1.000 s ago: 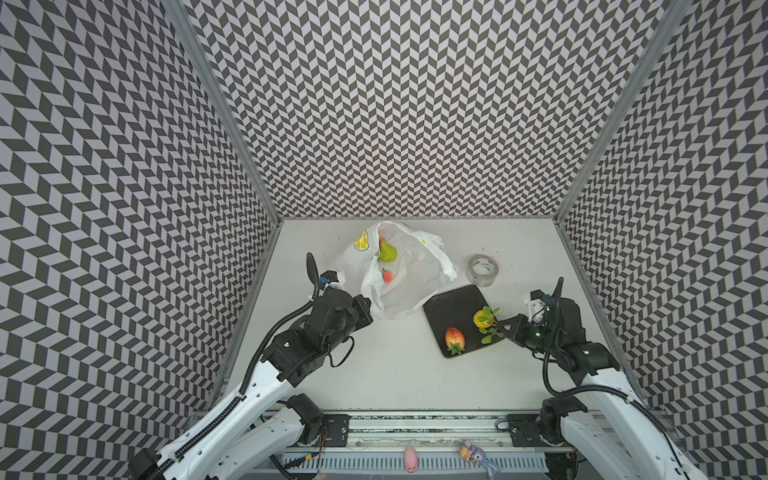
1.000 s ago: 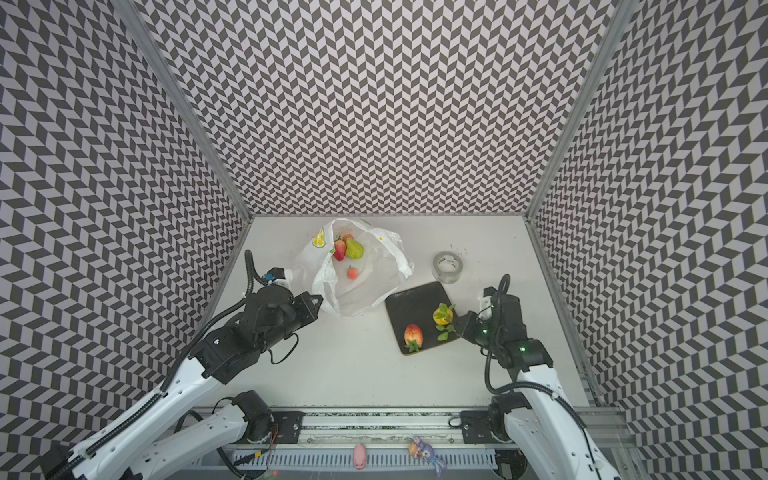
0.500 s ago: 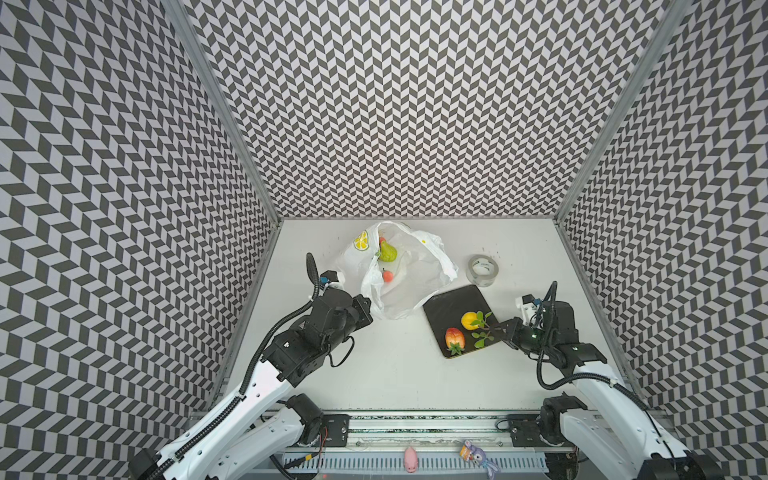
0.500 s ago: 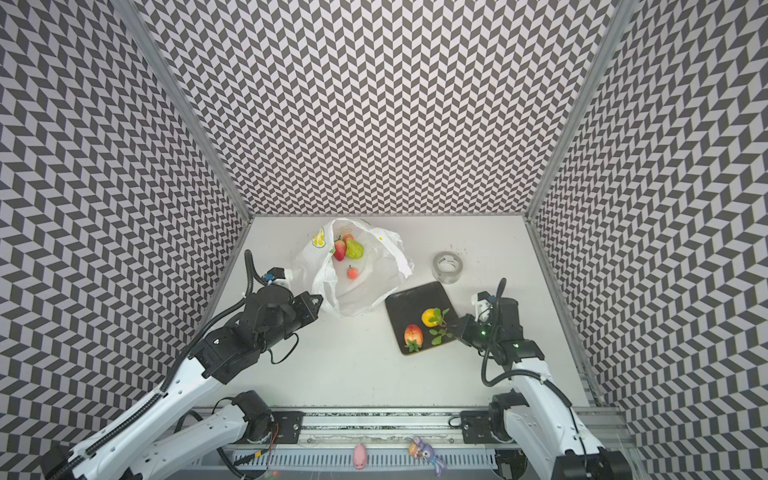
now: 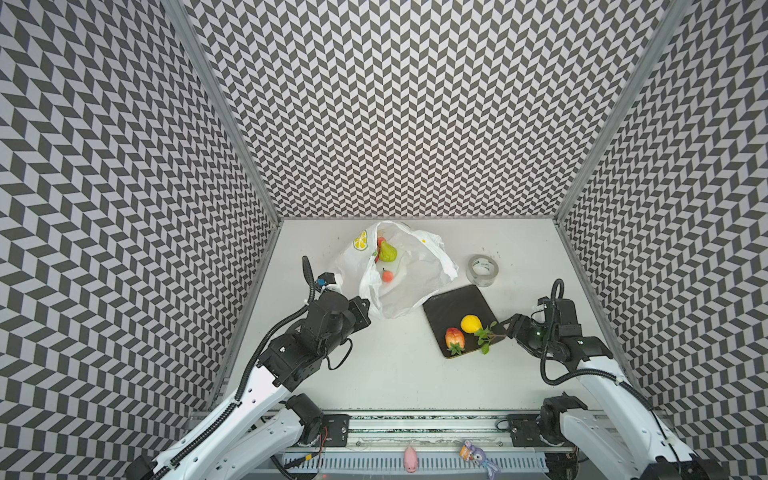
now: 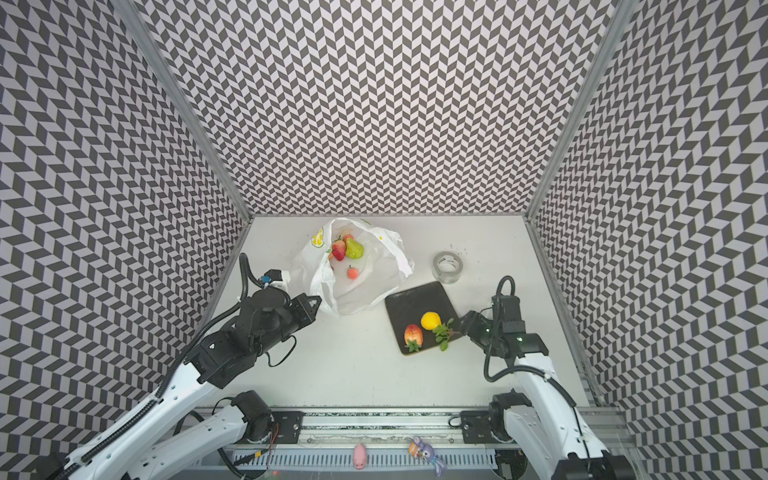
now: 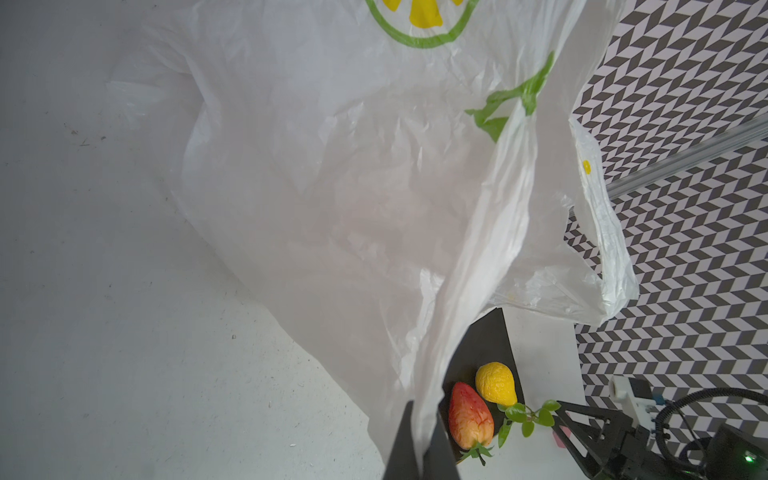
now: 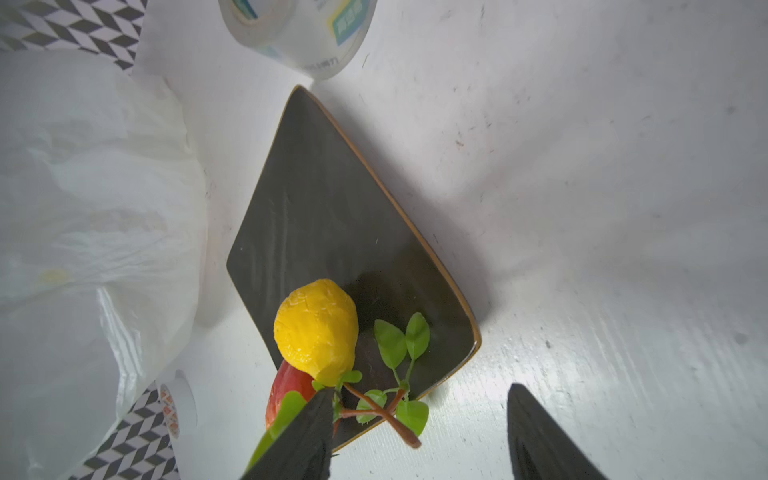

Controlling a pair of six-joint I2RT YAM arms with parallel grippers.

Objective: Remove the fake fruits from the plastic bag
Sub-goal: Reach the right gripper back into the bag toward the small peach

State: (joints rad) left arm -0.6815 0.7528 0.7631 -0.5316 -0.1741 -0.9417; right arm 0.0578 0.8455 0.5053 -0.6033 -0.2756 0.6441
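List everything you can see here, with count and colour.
bag: one, white with lemon prints, back left of table, open
pear: one, green, inside the bag
strawberry: at least one, red, inside the bag beside the pear
peach: one, pink-orange, inside the bag
tray: one, dark, square, front right of the bag
lemon: one, yellow with green leaves, on the tray
strawberry: one, red-yellow, on the tray beside the lemon
tape roll: one, clear, behind the tray
toys: two, pink and purple, on the front rail
left hand: one, black, shut on the bag's edge
right hand: one, black, open, beside the lemon's leaves
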